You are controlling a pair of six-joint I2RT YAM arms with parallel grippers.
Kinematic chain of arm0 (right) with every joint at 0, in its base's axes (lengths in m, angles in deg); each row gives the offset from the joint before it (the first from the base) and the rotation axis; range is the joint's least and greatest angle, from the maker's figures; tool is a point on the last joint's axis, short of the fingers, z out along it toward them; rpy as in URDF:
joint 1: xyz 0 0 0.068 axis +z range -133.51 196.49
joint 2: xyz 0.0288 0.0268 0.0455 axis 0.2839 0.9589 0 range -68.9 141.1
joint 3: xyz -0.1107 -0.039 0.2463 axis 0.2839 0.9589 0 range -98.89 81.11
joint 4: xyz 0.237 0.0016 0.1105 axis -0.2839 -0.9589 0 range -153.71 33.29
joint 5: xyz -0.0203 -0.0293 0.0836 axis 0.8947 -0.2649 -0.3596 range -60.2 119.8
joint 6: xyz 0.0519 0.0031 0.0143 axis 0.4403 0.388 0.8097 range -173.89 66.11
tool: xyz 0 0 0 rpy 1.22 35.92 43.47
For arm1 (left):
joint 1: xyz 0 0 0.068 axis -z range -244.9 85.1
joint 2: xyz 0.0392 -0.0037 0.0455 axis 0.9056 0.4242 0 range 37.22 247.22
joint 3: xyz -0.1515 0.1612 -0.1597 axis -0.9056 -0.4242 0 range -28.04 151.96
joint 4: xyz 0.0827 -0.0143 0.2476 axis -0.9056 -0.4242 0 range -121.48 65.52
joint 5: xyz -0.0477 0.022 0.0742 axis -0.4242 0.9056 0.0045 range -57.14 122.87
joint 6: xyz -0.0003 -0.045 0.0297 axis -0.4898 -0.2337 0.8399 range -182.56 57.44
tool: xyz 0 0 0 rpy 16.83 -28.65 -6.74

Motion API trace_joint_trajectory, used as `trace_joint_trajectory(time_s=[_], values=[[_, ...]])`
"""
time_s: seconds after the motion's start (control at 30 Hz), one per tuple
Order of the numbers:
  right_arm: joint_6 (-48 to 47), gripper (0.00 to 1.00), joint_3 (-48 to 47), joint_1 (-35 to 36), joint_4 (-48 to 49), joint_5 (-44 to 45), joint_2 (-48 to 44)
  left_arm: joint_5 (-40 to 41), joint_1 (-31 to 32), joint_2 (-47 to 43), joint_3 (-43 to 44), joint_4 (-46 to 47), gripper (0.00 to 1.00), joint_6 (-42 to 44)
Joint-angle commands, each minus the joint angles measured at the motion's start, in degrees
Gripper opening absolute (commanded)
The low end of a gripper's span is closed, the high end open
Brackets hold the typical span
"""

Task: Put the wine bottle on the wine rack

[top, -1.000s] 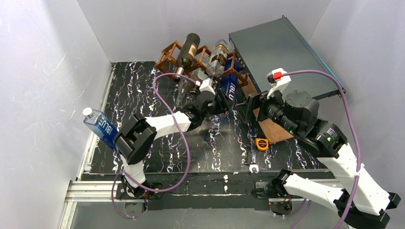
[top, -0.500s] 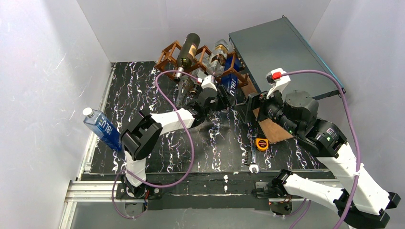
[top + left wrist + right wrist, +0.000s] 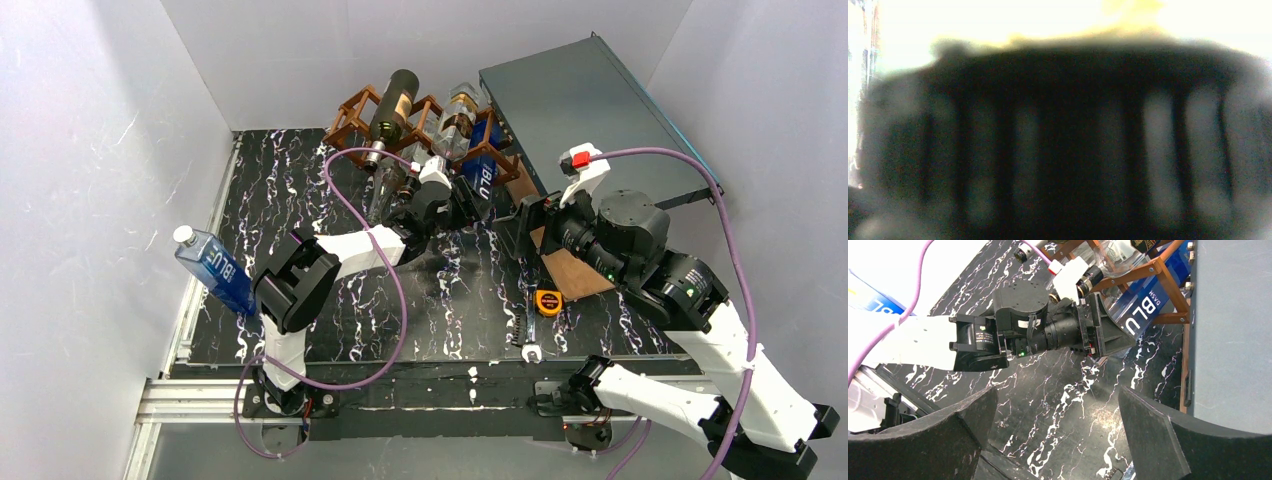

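Two grippers near the latticed wooden wine rack (image 3: 347,110)
Left gripper (image 3: 1112,340) grasps the glossy blue wine bottle (image 3: 1144,315), slanted in the rack's right-end diamond; right gripper (image 3: 1055,425) gapes wide over the marbled mat (image 3: 1068,390).

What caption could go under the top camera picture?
The left gripper holds a blue bottle at the wine rack; the right gripper hangs open nearby.

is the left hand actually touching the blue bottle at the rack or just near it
Touching. The right wrist view shows the left hand closed around the blue bottle's near end, no gap between them.
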Motion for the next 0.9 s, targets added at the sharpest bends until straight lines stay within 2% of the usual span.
trace_joint_trajectory(time_s=[0.0, 0.07, 0.17, 0.57, 0.8, 0.87], values=[[-0.1, 1.0, -1.5, 0.0, 2.1, -0.1, -0.7, 1.8, -0.7, -3.1, 2.6, 11.3, 0.47, 0.2], [0.0, 1.0, -1.5, 0.0, 2.1, -0.2, -0.6, 1.7, -0.8, -3.3, 2.5, 11.3, 0.57, -0.1], [0.2, 1.0, -1.5, 0.0, 2.1, -0.3, -0.6, 1.7, -1.0, -3.7, 2.3, 11.3, 0.64, 0.1], [0.2, 1.0, -1.8, 0.0, 2.1, -0.4, -0.3, 0.5, -1.3, -5.1, -0.3, 10.8, 0.75, 0.3], [0.5, 1.0, -1.6, 0.0, 2.3, -0.4, -0.4, -1.2, -1.2, -6.3, -3.3, 10.5, 0.91, -0.5], [0.7, 1.0, -1.6, 0.0, 2.5, -0.6, -0.4, -1.8, -1.3, -6.7, -4.1, 10.4, 0.93, -0.9]])
